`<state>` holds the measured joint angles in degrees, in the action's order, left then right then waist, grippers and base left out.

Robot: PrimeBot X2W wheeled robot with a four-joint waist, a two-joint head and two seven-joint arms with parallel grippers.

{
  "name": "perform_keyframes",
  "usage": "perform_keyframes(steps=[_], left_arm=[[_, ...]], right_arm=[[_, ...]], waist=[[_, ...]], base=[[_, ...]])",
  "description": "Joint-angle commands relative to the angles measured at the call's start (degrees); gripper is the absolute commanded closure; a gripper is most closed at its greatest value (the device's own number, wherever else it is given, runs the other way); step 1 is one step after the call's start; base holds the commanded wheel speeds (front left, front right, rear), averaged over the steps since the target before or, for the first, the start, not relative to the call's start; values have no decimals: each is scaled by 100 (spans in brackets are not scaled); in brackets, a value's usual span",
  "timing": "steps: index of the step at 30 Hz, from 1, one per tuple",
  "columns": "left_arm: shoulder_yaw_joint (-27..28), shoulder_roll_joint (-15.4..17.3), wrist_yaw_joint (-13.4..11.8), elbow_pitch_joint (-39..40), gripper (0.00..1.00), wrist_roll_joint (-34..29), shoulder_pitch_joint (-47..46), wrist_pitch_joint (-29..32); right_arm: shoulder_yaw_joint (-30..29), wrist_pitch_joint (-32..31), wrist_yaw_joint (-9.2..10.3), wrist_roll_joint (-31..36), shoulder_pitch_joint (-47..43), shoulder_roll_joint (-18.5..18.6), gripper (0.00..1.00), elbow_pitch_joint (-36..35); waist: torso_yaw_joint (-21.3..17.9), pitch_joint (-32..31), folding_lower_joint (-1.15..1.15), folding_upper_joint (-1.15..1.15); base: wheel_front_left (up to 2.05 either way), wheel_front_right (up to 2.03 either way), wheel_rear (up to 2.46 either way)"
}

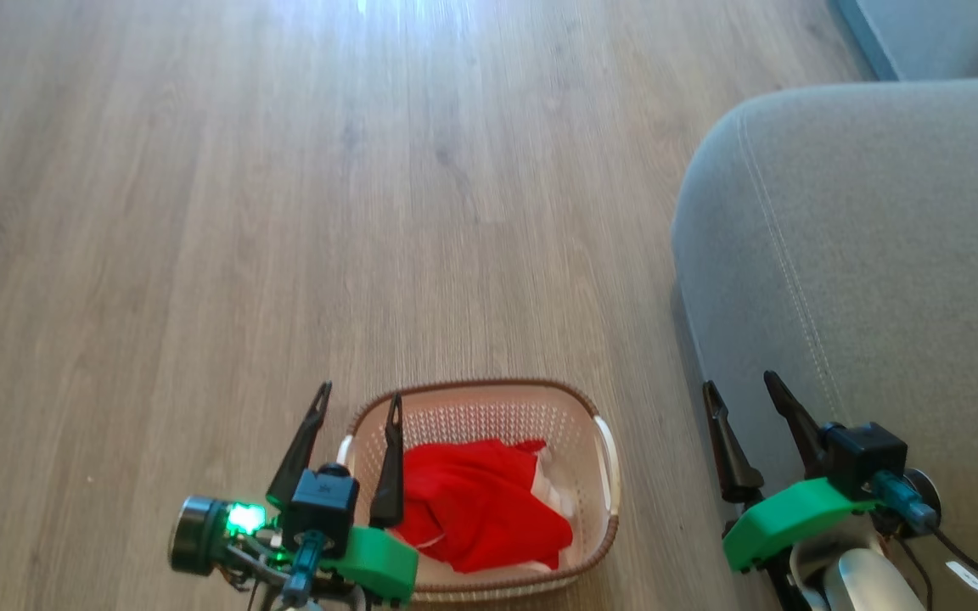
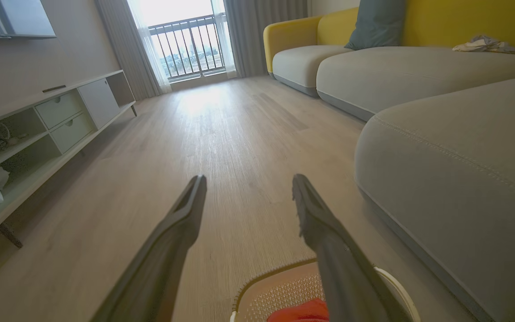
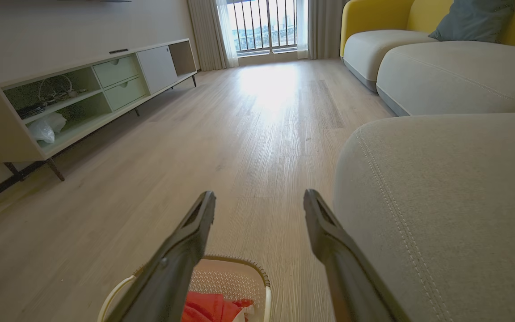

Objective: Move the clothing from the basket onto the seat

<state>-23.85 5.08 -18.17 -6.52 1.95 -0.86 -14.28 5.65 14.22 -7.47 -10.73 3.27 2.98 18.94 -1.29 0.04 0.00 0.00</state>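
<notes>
Clothing (image 1: 476, 505) must end on the seat (image 1: 879, 255), the biggest thing here, whose rounded corner stands to the right of the basket (image 1: 489, 416) with a strip of floor (image 1: 285, 212) between. A garment pinched by one loose fold could slip over that strip and land on the floor. The basket looks light, so a finger snagging its perforated wall or rim might drag or tip it. The red heap fills the basket's near half, its far end bare, and tangled pieces may rise together and one fall. Both tools are spread and hold nothing: left tool (image 1: 360, 392) above the basket's left rim, right tool (image 1: 739, 381) over the seat's edge nearest the basket. The head view shows the whole heap. The wrist views catch a red sliver, yet add the sofa (image 2: 396, 71) and cabinet (image 3: 83, 98) beyond.
</notes>
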Motion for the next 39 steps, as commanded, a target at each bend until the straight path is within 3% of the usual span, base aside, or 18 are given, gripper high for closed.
perform_keyframes(steps=[1,12,17,27,39], left_arm=[[198,-50,45,84,0,-44,-186,-72],[56,-84,372,-1109,0,-182,-857,-72],[-153,45,471,-1814,0,-414,-1450,-72],[-358,218,824,-3909,0,-474,-2832,-72],[-806,408,1200,-6011,0,-844,-4373,-18]], right_arm=[[108,78,-2,-22,321,-11,0,-133],[-3,78,-2,53,606,-11,0,-210],[-32,78,-2,79,744,-11,0,-319],[44,78,-2,-148,1013,-11,0,-634],[374,78,-2,-543,1188,-11,0,-934]], waist=[[-57,114,0,0],[-402,1546,0,0],[-603,2234,0,0],[-1096,3369,0,0],[-1673,4273,0,0]], base=[[0,0,0],[0,0,0],[0,0,0],[0,0,0],[0,0,0]])
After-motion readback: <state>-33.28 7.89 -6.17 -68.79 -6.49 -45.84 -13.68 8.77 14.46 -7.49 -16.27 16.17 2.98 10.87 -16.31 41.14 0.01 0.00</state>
